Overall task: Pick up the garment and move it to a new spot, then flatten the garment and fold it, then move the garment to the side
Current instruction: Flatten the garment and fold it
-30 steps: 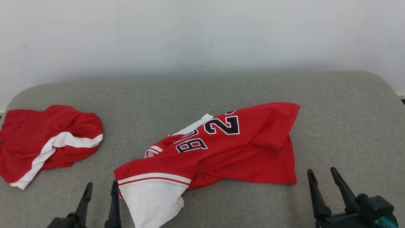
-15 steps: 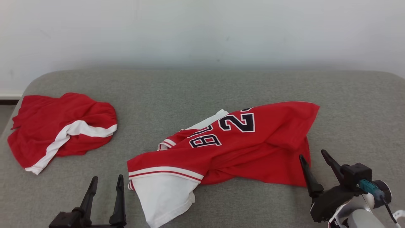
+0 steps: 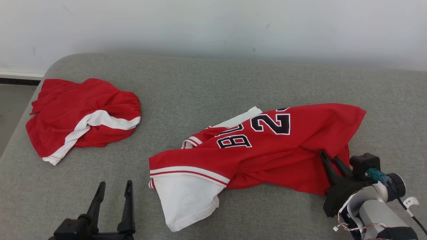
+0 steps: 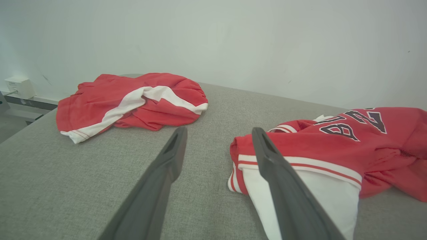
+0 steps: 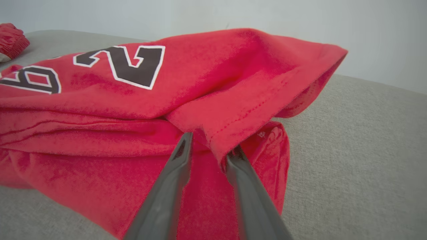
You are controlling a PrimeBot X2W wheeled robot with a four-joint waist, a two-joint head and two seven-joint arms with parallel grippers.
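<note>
Right gripper (image 3: pixel 328 156) has come forward onto the right end of the jersey (image 3: pixel 267 156); the head camera has shifted too. Left gripper (image 3: pixel 115 183): fingers spread, empty, just short of the white hem. Jersey lies mid-cushion (image 3: pixel 200 86), long axis left-right. Right fingers narrowed astride a red fold; whether they pinch it I cannot tell. Right arm nearer.

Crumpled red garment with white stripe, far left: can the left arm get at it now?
Probably yes. The left gripper has open jaws, and bare grey fabric cushion lies between it and the crumpled red garment with white stripe.
</note>
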